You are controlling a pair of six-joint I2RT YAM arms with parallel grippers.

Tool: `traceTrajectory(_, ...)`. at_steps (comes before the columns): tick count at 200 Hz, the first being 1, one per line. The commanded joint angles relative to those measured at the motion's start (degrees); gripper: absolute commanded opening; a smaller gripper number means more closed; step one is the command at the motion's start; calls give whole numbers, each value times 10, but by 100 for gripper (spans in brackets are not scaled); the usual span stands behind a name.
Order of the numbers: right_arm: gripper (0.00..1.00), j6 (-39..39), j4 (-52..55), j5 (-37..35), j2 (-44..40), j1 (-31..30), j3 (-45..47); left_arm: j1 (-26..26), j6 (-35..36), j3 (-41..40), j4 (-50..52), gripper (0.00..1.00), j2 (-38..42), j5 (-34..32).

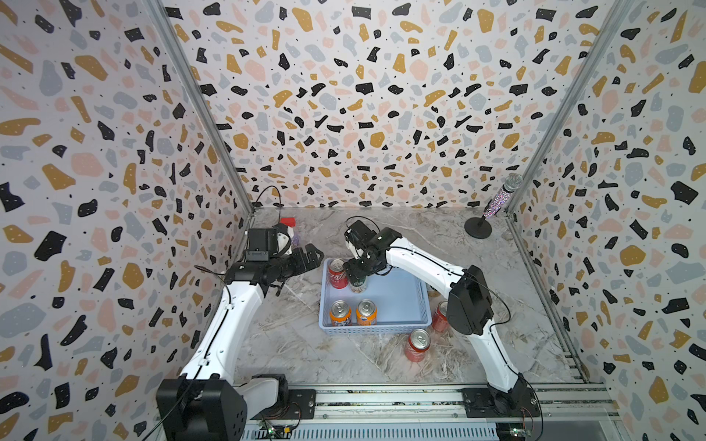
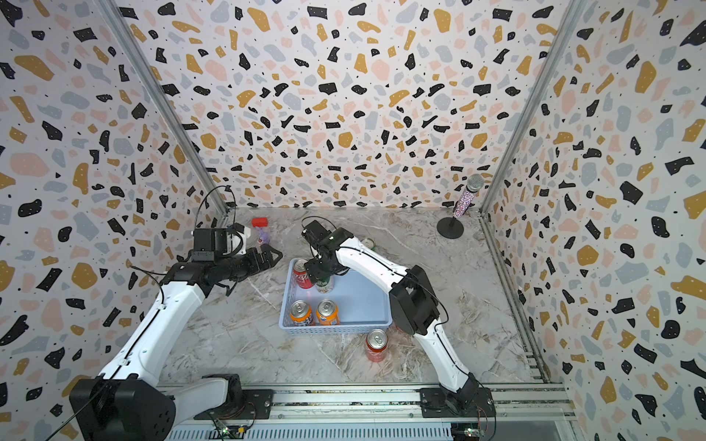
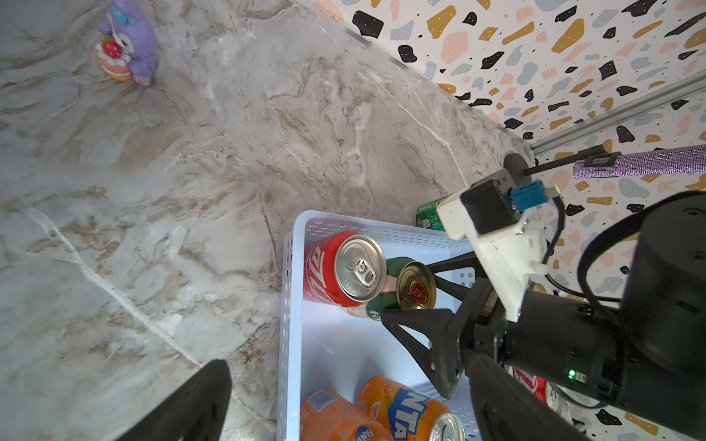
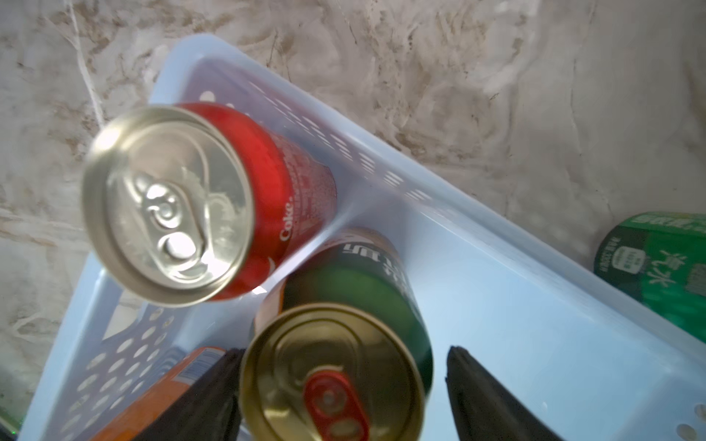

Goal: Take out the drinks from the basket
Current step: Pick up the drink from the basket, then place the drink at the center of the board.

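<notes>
The light-blue basket [image 1: 376, 329] [image 2: 336, 328] holds a red can [image 1: 337, 273] [image 4: 229, 198], a dark green can with a gold top [image 1: 358, 284] [image 4: 336, 366] and two orange cans [image 1: 340, 313] [image 1: 366, 311]. My right gripper [image 1: 357, 272] [image 4: 344, 351] is open and straddles the dark green can. One finger is against the can and the other stands off with a gap. My left gripper [image 1: 311, 256] [image 3: 349, 366] hovers open and empty at the basket's far left corner. Outside the basket stand a red can [image 1: 417, 344], another red can [image 1: 440, 315] and a bright green can [image 2: 367, 243] [image 4: 657, 263].
A glittery microphone on a round stand [image 1: 496, 206] is in the back right corner. A purple toy [image 3: 128, 42] and a red block [image 2: 259, 222] sit at the back left. Patterned walls close in three sides, and a rail runs along the front.
</notes>
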State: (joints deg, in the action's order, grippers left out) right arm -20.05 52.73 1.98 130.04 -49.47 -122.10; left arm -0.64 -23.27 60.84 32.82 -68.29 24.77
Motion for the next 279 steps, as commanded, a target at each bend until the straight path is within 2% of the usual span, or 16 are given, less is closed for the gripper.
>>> traceTrajectory(1, 85, 8, 8, 0, -1, -3, -27, 3, 0, -5, -22, 100, -4, 10)
traceTrajectory(51, 82, 7, 9, -3, 23, -3, -25, 3, 1, -6, -22, 100, -4, 9)
traceTrajectory(77, 76, 9, 8, -6, 25, -3, -25, 3, 1, -6, -22, 100, -5, 7)
traceTrajectory(105, 66, 9, 9, -14, 14, -3, -16, 3, 2, -6, -22, 100, -7, 9)
traceTrajectory(150, 39, 13, 8, -34, -32, -3, 12, 3, 3, -7, -22, 100, -7, 10)
traceTrajectory(174, 31, 15, 8, -45, -58, -3, 19, 3, 5, -5, -23, 100, -8, 19)
traceTrajectory(196, 28, 14, 8, -52, -77, 0, 16, 3, 0, -3, -35, 100, -11, 40)
traceTrajectory(211, 30, 17, 9, -57, -91, 1, 11, 3, -15, 0, -44, 100, -14, 59)
traceTrajectory(244, 30, 21, 9, -70, -123, 7, -8, 0, -82, 11, -95, 100, -24, 105)
traceTrajectory(279, 32, 33, 10, -80, -133, 19, -44, -13, -93, 65, -104, 100, -67, 120)
